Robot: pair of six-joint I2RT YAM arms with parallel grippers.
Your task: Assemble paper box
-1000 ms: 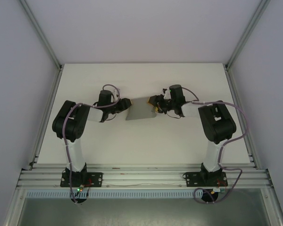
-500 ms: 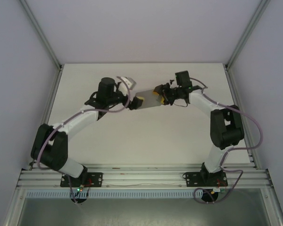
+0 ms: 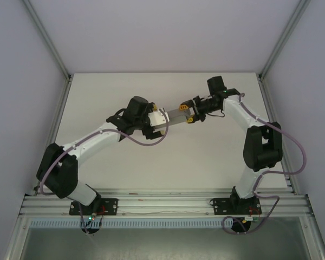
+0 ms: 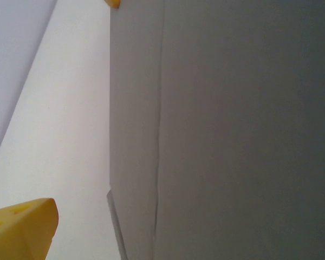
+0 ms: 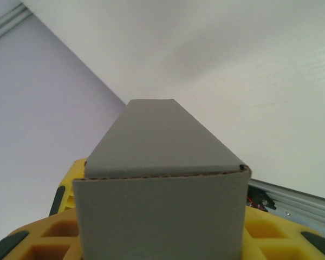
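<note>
White surface (image 3: 216, 157) below, grey walls around. Holding the paper box (image 3: 176, 115) up in the air with the right pincer (image 3: 189, 112), shut on one end. Stretching lengthways across to the left pincer (image 3: 158, 117), spread wide right beside the other end, gripping nothing. Cannot tell whether touching. Flaps hidden.

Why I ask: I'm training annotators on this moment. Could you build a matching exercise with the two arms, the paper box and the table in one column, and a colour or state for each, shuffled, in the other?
Column one:
1. left arm
2. right arm
3. paper box
4. table

Column two:
A. grey cardboard
B. white surface
C. jaws closed on the box's end
D. jaws wide apart by the box's other end

Pairs: 1-D, 2-C, 3-A, 4-B
</note>
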